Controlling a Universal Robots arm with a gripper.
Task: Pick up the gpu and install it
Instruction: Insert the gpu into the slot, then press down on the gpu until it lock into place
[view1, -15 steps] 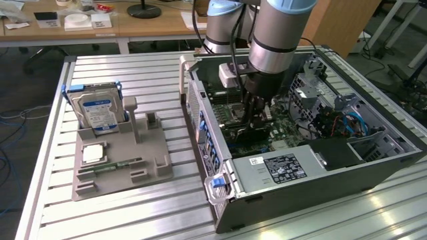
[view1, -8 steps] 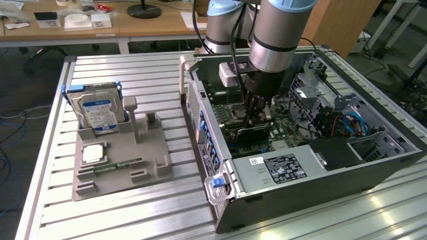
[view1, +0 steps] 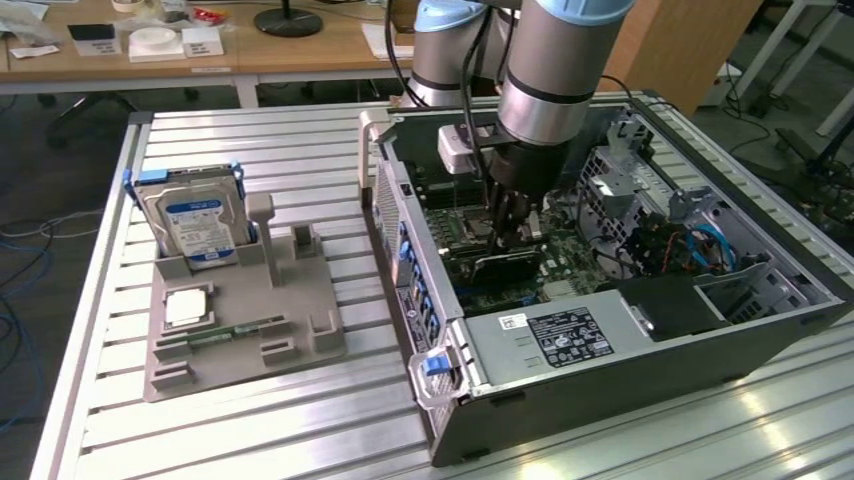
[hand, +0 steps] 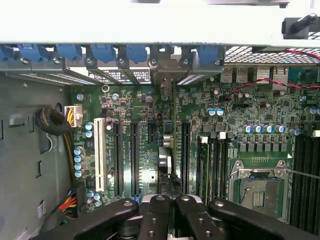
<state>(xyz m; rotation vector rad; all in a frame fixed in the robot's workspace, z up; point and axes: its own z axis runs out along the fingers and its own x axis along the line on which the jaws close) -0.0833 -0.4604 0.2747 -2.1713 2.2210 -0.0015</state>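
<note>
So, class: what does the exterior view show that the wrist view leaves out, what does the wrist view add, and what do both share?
Exterior only: the grey holder beside the case with the hard drive upright in it, and the power supply.
Wrist only: the white expansion slot.
Both: the motherboard, with the gripper shut on the gpu edge-on above it.

None of the print around me can be read. The hard drive (view1: 195, 222) in the stand at the exterior view's left has a blue-white label, and the power supply (view1: 567, 340) a black one, both too small for me to read.
</note>
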